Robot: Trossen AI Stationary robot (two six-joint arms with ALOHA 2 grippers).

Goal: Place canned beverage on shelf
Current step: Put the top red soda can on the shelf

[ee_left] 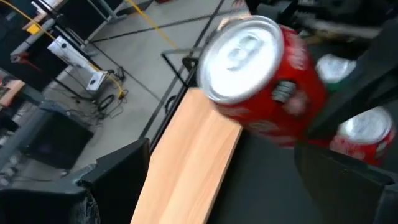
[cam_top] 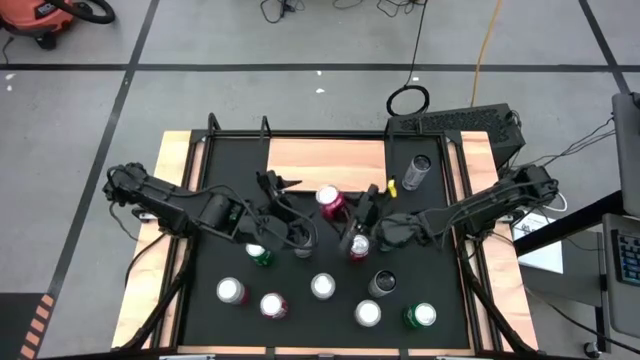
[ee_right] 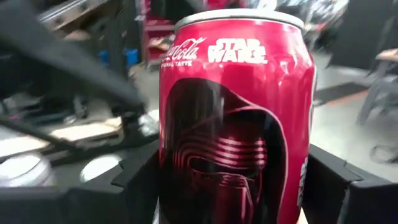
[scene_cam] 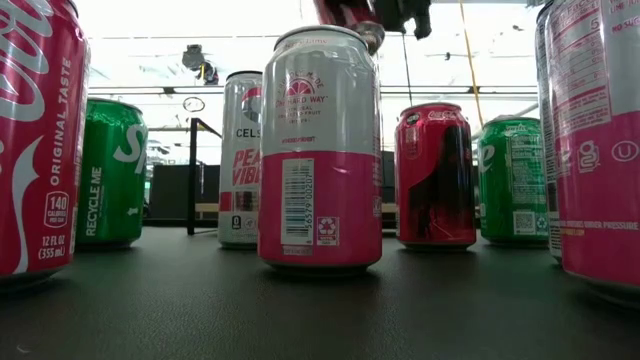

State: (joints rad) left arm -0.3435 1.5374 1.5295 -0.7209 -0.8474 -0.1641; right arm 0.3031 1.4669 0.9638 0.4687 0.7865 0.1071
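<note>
looking down from the high view: black-matted worktop (cam_top: 200, 320), wooden shelf (cam_top: 327, 160) at its far edge with one dark can (cam_top: 416, 172) just beside its right end. left hand (cam_top: 281, 195) sits near the shelf's front edge, fingers spread wide with nothing between them; the right hand's red can is just beside it. right hand (cam_top: 357, 232) is closed around an upright red star wars can (cam_top: 358, 246) at mid-worktop. several more cans stand nearer the front. low view: pink-and-white can (scene_cam: 320, 150) in the centre, star wars can behind it to the right, green cans on both sides. left wrist view: red can (ee_left: 261, 78) close ahead, shelf (ee_left: 186, 168) alongside. right wrist view: star wars can (ee_right: 233, 118) between both fingers (ee_right: 140, 180).
</note>
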